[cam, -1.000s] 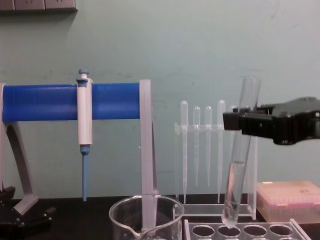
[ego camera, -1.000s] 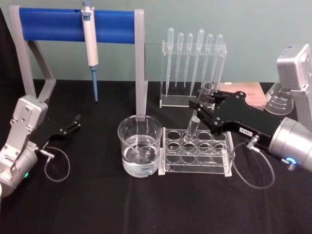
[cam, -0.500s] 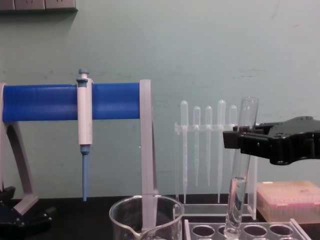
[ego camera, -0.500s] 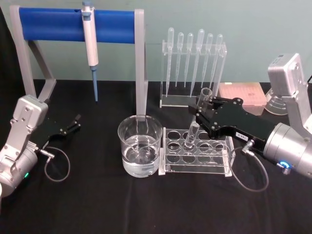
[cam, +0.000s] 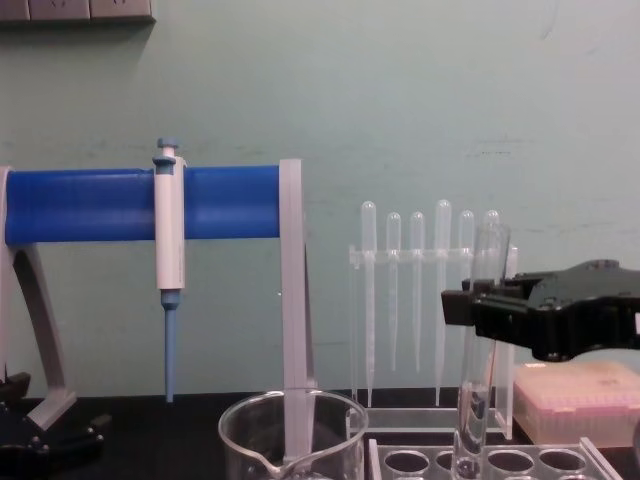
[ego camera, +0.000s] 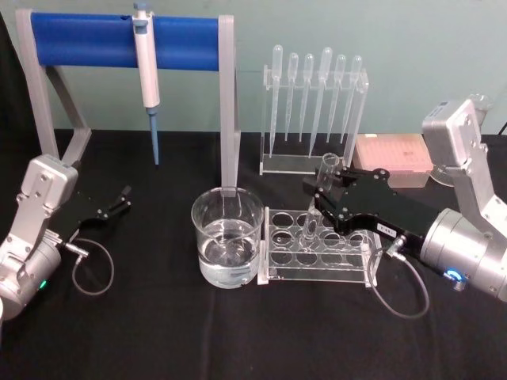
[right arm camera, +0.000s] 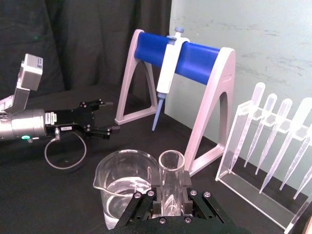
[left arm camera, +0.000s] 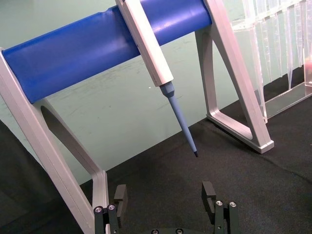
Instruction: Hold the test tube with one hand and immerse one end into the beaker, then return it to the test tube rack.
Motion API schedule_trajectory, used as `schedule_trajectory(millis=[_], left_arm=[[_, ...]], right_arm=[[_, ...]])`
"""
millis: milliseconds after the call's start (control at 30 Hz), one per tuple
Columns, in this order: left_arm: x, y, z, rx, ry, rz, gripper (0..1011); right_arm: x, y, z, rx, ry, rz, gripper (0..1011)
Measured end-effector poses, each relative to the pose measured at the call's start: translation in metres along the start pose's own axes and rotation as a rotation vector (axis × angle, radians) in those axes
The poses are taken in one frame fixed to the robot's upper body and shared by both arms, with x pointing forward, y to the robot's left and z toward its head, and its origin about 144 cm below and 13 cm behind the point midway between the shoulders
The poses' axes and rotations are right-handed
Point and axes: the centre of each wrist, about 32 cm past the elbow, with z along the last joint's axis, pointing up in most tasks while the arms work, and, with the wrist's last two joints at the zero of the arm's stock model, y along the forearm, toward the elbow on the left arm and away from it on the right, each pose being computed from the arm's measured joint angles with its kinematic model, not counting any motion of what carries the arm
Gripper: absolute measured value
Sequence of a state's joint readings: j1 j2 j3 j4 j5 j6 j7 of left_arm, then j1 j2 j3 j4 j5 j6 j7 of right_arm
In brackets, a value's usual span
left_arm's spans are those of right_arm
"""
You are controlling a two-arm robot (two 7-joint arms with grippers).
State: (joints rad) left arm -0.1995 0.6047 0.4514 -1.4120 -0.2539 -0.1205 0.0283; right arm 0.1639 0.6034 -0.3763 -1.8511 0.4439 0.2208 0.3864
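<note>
The right claw [ego camera: 326, 192] pinches the test tube [ego camera: 317, 204] near its open rim, the tube's long axis close to upright with its rounded end down in a hole of the clear rack [ego camera: 317, 247]. The beaker [ego camera: 227, 236] stands just beside the rack, toward the robot's left. The left claw [ego camera: 117, 202] hovers spread, well apart above the surface [ego camera: 198, 332].
</note>
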Motion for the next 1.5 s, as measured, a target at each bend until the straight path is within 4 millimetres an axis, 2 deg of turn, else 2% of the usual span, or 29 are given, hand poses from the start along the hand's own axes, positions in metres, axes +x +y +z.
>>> schedule_trajectory(millis=[633, 1500], left_arm=[[0.000, 0.000, 0.000, 0.000, 0.000, 0.000, 1000], [0.000, 0.000, 0.000, 0.000, 0.000, 0.000, 1000]], right_arm=[[0.002, 0.006, -0.017, -0.049, 0.032, -0.012, 225], [0.002, 0.008, -0.021, -0.070, 0.051, -0.013, 225]])
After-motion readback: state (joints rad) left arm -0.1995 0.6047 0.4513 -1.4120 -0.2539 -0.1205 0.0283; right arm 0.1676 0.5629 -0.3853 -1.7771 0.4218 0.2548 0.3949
